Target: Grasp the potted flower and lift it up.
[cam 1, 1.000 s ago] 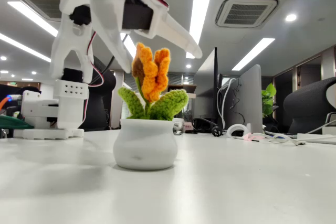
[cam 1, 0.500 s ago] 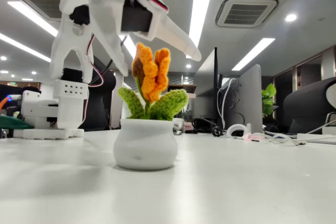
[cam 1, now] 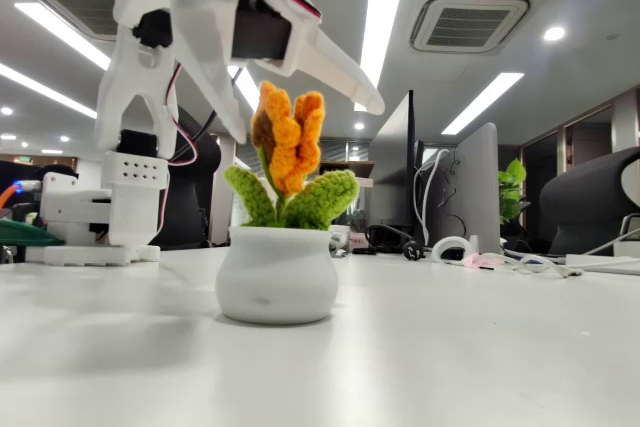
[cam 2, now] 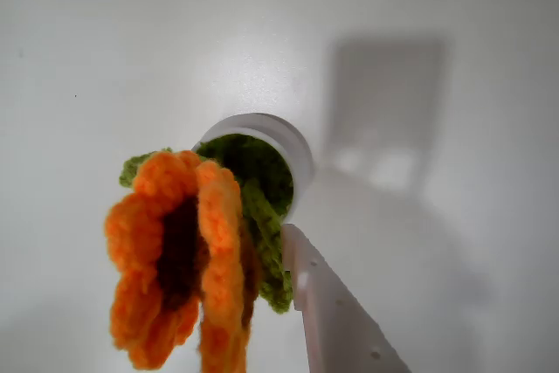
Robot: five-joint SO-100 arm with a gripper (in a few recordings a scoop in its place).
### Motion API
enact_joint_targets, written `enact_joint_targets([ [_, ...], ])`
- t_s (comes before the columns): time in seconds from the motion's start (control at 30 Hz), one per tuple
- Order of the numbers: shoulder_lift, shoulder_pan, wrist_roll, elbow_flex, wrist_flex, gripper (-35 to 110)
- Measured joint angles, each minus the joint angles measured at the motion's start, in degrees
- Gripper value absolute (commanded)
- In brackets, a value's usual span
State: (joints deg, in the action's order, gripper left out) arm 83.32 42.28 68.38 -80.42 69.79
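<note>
- The gripper point(cam 1: 300, 117) hangs wide open and empty, right above the potted flower point(cam 1: 280, 237).
- The orange bloom pokes up between the jaws.

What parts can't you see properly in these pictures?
- The potted flower hides the pincer's other finger in the wrist view; one white finger shows.
- The top edge of the fixed view cuts off the pincer where it joins the arm.
- The leaves hide the flower's stem in the fixed view.
</note>
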Motion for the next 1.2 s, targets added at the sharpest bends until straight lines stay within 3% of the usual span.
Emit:
enact_joint_targets([
  [0.7, -0.88, -0.88, 0.0, 0.0, 0.0, 48],
  [0.83, -0.88, -0.88, 0.0, 0.0, 0.0, 39],
  [1.0, -0.88, -0.88, 0.0, 0.0, 0.0, 39],
  [1.03, -0.88, -0.88, 0.0, 0.0, 0.0, 37],
  [1.13, -0.88, -0.88, 0.09, 0.0, 0.44, 0],
  [1.2, -0.88, -0.88, 0.35, 0.0, 0.88, 0],
])
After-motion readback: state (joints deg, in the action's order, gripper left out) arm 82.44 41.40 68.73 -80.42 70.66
